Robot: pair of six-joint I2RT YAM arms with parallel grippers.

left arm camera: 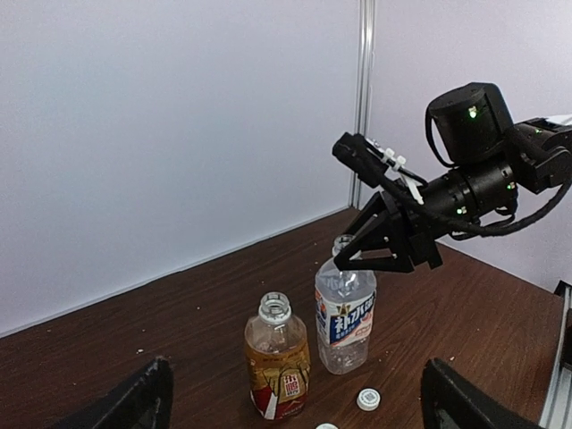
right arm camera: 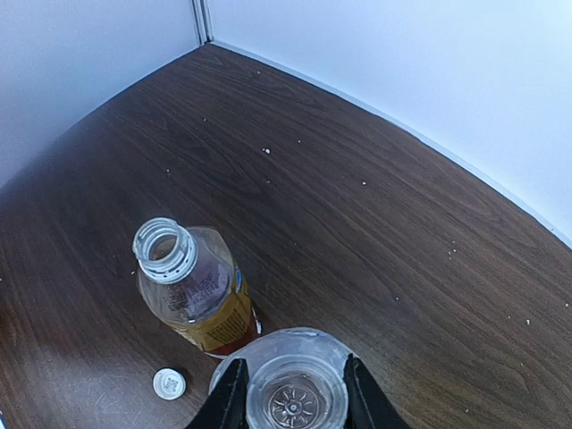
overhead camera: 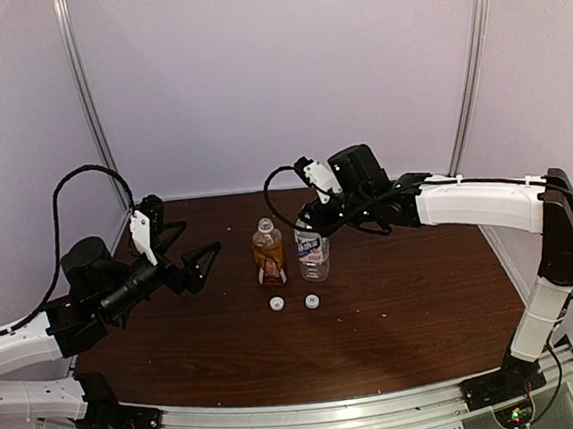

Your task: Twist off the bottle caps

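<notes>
Two uncapped bottles stand mid-table: the amber-brown bottle (overhead camera: 268,252) (left arm camera: 278,362) (right arm camera: 195,290) and, to its right, the clear bottle (overhead camera: 313,252) (left arm camera: 346,313) (right arm camera: 295,353). Two white caps lie on the table in front of them, one (overhead camera: 275,303) (right arm camera: 169,383) before the amber bottle, one (overhead camera: 312,302) (left arm camera: 367,399) before the clear one. My right gripper (overhead camera: 312,224) (right arm camera: 295,393) (left arm camera: 344,255) is above the clear bottle, its fingers (right arm camera: 231,393) closed against both sides of the open neck. My left gripper (overhead camera: 195,248) (left arm camera: 295,363) is open and empty, left of the amber bottle.
The brown table (overhead camera: 405,304) is walled by pale panels behind and at the sides. Small crumbs dot the wood. The right arm (overhead camera: 476,203) reaches in from the right above the table; the left arm (overhead camera: 102,286) lies along the left edge.
</notes>
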